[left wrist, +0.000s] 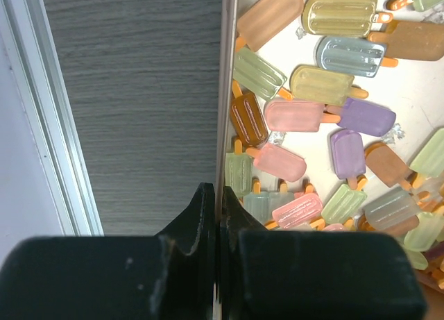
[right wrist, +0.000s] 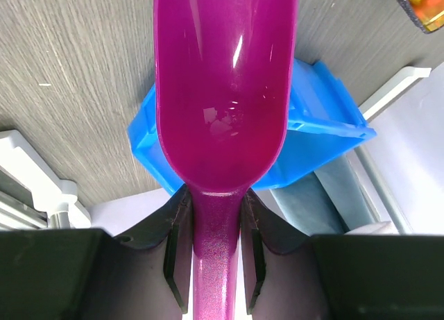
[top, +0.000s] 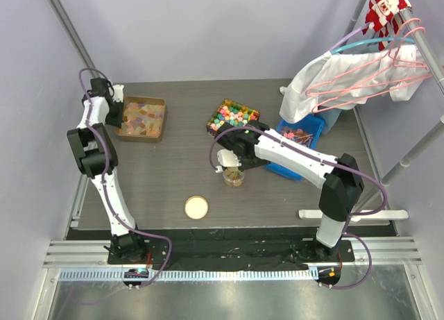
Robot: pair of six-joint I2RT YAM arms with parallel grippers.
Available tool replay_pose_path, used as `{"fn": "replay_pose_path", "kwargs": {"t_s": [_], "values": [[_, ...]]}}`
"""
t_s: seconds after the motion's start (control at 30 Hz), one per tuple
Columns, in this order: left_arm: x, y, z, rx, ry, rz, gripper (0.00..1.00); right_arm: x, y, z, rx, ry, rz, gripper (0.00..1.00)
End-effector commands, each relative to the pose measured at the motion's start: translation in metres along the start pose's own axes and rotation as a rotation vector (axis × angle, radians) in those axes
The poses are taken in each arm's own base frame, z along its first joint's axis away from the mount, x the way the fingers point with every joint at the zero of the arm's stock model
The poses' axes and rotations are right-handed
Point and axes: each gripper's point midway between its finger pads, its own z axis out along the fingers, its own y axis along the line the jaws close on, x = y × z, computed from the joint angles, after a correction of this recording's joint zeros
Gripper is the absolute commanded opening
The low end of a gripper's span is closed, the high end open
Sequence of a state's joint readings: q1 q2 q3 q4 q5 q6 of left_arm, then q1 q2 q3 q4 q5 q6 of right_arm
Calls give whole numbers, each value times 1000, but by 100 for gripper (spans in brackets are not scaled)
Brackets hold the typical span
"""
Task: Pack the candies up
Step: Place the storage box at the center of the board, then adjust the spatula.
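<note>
Small colourful candies fill a dark tray (top: pixel 232 116) at the back middle; its corner shows in the right wrist view (right wrist: pixel 424 3). A small clear jar (top: pixel 234 177) with orange and yellow pieces in it stands in front of that tray. My right gripper (top: pixel 232 157) hovers high up, to the right of the jar. In the right wrist view it (right wrist: pixel 215 219) is shut on the handle of a magenta scoop (right wrist: pixel 222 91), whose bowl looks empty. My left gripper (top: pixel 115 116) (left wrist: pixel 220 203) is shut on the thin left wall (left wrist: pixel 225 112) of a brown tray (top: pixel 156 135).
The brown tray holds several pastel popsicle-shaped pieces (left wrist: pixel 295 115). A round pale lid (top: pixel 196 207) lies near the front. A blue bin (top: pixel 310 128) (right wrist: pixel 319 119) sits right of the jar. White cloth on hangers (top: pixel 361 77) hangs at the back right. A white bar (top: pixel 354 214) lies front right.
</note>
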State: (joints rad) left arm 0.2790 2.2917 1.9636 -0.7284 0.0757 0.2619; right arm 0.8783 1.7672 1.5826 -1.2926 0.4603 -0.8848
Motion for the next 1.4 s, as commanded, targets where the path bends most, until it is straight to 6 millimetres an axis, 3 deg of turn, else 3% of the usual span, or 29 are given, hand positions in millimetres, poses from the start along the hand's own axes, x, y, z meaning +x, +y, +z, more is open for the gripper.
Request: {"fn": "replay_pose_path", "kwargs": {"t_s": [0.0,0.2,0.37,0.53,0.7,0.83,0.9,1.0,1.03,1.1,1.13,1.2,1.23,1.27,1.33,1.37], "values": [[-27,14,-9,-31,-71,-29,0,7,-16,-19,67,11,4,1],[-35,21,2,-40,-67,-26,0,-3,-25,-35,78,-111,74,1],[-43,40,11,-105,-70,-6,0,-9,-26,-45,42,-220,138,1],[-51,61,14,-202,-71,31,1,-2,-23,-40,-2,-261,175,1],[-58,82,14,-281,-86,42,30,-2,-24,-43,-7,-303,201,1],[-56,85,16,-291,-82,52,38,-1,-26,-42,-3,-321,216,1],[-59,85,11,-291,-93,42,46,-1,-29,-42,6,-335,228,1],[-75,79,-15,-250,-177,-7,61,-6,-36,-46,16,-399,272,1],[-86,67,-36,-200,-228,-17,64,-8,-37,-45,15,-415,283,1],[-100,54,-59,-142,-292,-29,71,-15,-45,-43,50,-463,322,1],[-113,41,-88,-92,-353,-40,77,-19,-48,-42,65,-481,336,1],[-120,22,-117,-20,-398,-47,81,-31,-61,-41,118,-541,389,1],[-126,-1,-132,79,-435,-33,83,-35,-65,-43,131,-567,403,1],[-125,-15,-160,125,-467,-35,86,-40,-68,-43,137,-592,420,1],[-121,-50,-184,243,-497,-2,92,-53,-79,-45,150,-653,467,1],[-115,-87,-211,347,-528,42,93,-57,-83,-46,154,-670,483,1]]}}
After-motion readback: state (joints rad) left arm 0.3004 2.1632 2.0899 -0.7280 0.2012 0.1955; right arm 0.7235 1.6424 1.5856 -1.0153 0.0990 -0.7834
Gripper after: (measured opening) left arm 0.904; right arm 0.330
